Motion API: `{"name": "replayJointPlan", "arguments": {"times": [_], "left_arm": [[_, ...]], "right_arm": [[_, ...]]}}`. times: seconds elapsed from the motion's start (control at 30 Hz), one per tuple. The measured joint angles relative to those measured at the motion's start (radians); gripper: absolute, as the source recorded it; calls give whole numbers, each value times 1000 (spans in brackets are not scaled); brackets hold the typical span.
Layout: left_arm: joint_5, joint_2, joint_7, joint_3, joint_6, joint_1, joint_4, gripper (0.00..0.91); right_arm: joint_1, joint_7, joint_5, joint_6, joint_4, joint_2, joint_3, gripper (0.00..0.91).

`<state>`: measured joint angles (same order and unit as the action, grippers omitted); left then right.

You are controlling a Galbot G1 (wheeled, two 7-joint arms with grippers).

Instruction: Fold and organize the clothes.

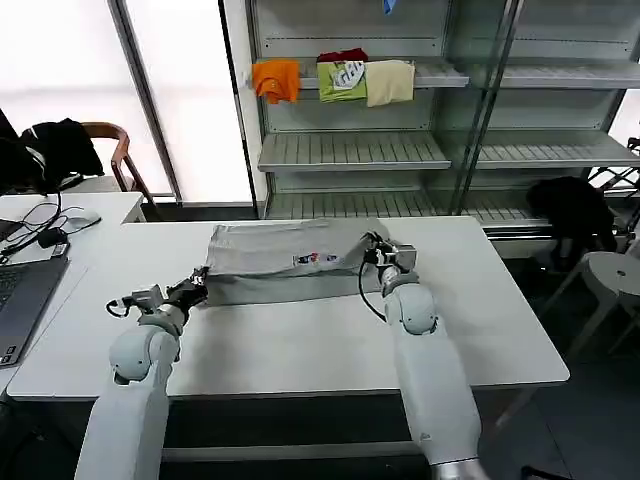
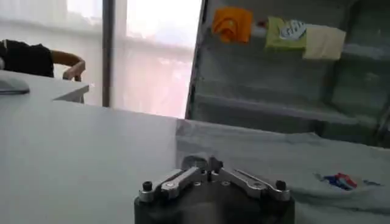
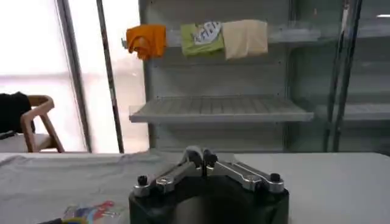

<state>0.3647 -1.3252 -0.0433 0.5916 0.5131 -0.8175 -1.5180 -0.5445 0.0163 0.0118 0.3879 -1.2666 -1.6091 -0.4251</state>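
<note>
With the light grey cotton T-shirt with a small multicoloured chest print lying partly folded on the white table, the left gripper and right gripper sit clenched at its two ends, seemingly mid-fold, so the next move probably calls for carrying the fabric across evenly.

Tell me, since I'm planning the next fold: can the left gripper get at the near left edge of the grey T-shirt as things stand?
Probably yes. The left gripper sits on the white table right at the left edge of the grey T-shirt, fingers closed, with nothing between them. The right gripper is at the shirt's right side, out of its way.
</note>
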Motion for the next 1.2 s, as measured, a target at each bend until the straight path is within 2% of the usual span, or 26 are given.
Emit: {"name": "replayJointPlan", "arguments": {"times": [0.3,0.47,1.03,1.2], "left_arm": [[-7,4,-1,-8,-23,22,17,907],[0,13,0,-6,-26,17,13,907],[-25,20,-2,-12,-2,-62,-38,907],[-51,16,6,-11,15,-79,-47,907]], "right_arm": [[70,-23,-2,-72,111,0,-14,907],[79,-26,9,-82,122,0,-15,907],[-115,-5,47,44,-141,0,-23,907],[-182,-9,48,64,-198,33,-32,907]]}}
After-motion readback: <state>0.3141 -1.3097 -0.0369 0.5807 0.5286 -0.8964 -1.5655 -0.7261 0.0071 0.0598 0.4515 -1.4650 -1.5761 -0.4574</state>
